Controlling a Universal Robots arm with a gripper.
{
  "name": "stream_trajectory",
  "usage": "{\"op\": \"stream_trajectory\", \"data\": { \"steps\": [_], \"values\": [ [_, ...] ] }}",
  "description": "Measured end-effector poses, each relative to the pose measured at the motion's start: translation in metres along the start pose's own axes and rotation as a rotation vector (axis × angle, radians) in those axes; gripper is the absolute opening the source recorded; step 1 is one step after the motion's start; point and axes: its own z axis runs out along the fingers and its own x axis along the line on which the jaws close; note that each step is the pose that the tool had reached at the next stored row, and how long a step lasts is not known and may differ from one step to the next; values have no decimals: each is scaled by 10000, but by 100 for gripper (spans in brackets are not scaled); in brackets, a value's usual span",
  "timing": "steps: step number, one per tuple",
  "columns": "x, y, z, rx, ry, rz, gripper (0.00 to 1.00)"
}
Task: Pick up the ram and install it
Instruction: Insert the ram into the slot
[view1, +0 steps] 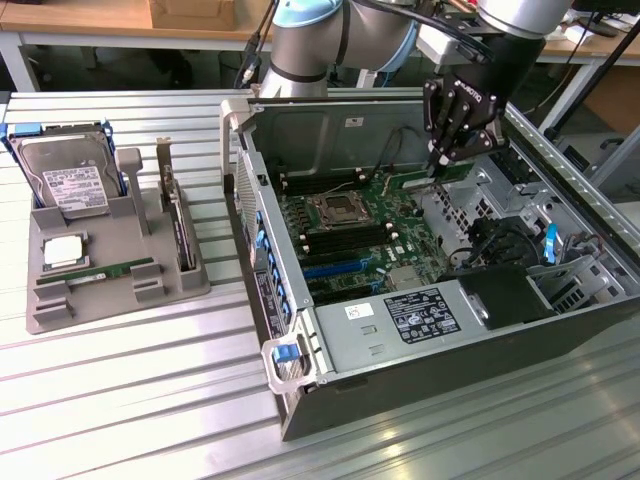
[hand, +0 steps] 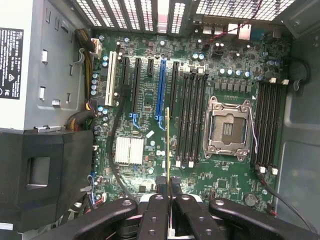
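Observation:
My gripper (view1: 441, 158) hangs inside the open computer case (view1: 262, 250), shut on the ram (view1: 415, 182), a thin green stick that juts out from the fingers above the motherboard (view1: 360, 225). In the wrist view the ram (hand: 168, 145) shows edge-on as a narrow line clamped between the black fingers (hand: 155, 212) of the gripper (hand: 169, 189). It hovers over the board just beside the black memory slots (hand: 192, 115) that flank the empty CPU socket (hand: 227, 130). A second bank of slots (hand: 267, 125) lies on the socket's other side.
At the exterior view's left a grey holder (view1: 120, 295) carries a silver hard drive (view1: 65, 180), an upright expansion card (view1: 180, 225), a square chip (view1: 62, 250) and another green stick (view1: 105, 271). The power supply (view1: 400, 320) and cables (view1: 490, 240) crowd the case.

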Motion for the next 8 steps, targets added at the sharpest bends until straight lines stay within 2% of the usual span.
{"op": "stream_trajectory", "data": {
  "steps": [8],
  "values": [
    [0, -2, 18, 0, 0, 0, 12]
  ]
}}
